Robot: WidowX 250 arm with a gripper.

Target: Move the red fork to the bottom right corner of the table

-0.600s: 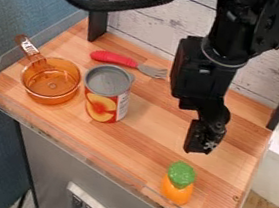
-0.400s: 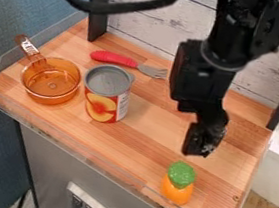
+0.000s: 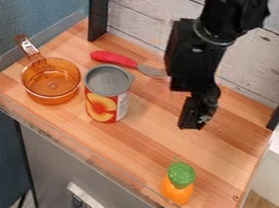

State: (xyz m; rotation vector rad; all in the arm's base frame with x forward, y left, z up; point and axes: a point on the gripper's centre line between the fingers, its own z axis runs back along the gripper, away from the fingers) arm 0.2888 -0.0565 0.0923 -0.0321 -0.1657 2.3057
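On the wooden surface [image 3: 149, 141], the fork [image 3: 130, 64] lies at the back, behind the can [image 3: 106, 95]; the tool [image 3: 191, 124], released or clenched I cannot tell, should descend squarely over the fork, clear of the can.

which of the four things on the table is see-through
The pan, left of the can: it is clear amber, while the can, fork and toy are opaque.
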